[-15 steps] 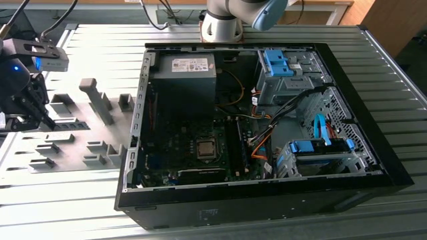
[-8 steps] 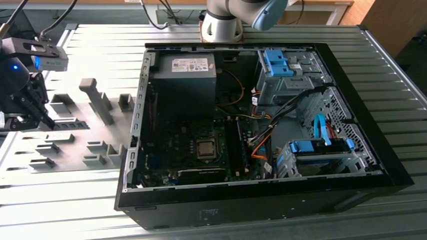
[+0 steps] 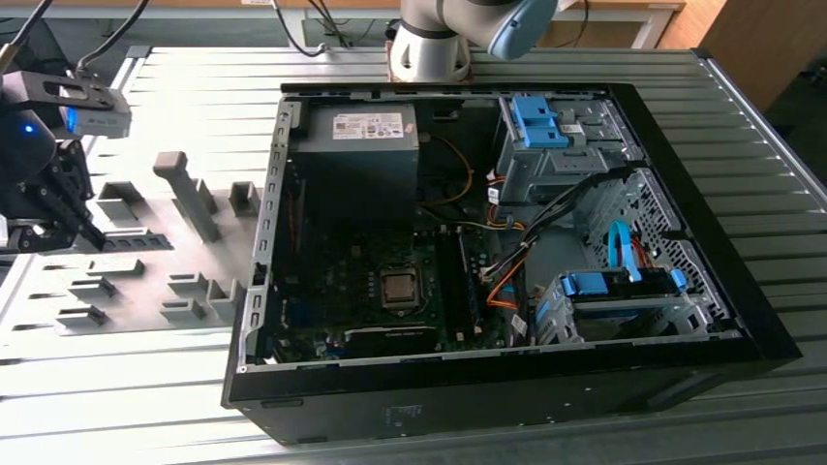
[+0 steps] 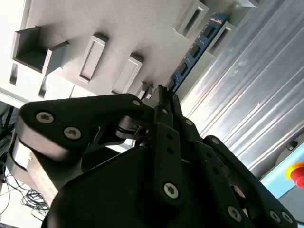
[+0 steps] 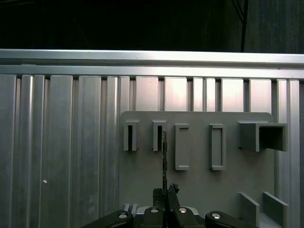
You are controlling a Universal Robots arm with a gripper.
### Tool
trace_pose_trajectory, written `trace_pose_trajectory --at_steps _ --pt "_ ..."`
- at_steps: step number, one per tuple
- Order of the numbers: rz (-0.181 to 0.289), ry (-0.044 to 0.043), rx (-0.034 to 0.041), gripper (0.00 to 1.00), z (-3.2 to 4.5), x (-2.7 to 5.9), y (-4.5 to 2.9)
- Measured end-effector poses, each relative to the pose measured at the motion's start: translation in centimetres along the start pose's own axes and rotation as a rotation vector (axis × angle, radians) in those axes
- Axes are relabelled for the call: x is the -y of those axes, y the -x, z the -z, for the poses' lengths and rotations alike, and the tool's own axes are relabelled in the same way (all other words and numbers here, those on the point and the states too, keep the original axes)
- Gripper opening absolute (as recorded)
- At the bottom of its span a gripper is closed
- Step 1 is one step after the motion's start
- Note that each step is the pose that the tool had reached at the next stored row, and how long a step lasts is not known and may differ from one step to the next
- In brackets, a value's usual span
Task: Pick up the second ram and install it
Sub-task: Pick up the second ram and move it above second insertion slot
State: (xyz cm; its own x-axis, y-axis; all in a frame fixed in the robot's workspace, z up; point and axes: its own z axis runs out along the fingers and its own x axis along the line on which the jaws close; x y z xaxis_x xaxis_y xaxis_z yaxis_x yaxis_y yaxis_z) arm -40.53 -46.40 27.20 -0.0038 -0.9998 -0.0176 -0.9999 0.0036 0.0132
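Note:
The second ram is a slim blue-green board with black chips, and it sticks out from between my fingers. My gripper is at the exterior view's left, over the grey holder plate, shut on the ram's end. In the first wrist view the ram shows edge-on, rising from the gripper beside a grey holder slot. In the exterior view the ram is a dark strip reaching from the gripper toward the open computer case. The motherboard's memory slots lie beside the processor socket.
Several grey holder blocks stand on the plate. Inside the case are a power supply, blue drive brackets and orange cables. The ribbed metal table surrounds everything. A red button shows past the table's edge.

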Motion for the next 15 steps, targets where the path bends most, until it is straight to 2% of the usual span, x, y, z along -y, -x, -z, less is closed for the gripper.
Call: trace_pose_trajectory --at_steps 15 --pt "0.0 0.0001 -0.0003 0.14 0.49 -0.01 0.01"
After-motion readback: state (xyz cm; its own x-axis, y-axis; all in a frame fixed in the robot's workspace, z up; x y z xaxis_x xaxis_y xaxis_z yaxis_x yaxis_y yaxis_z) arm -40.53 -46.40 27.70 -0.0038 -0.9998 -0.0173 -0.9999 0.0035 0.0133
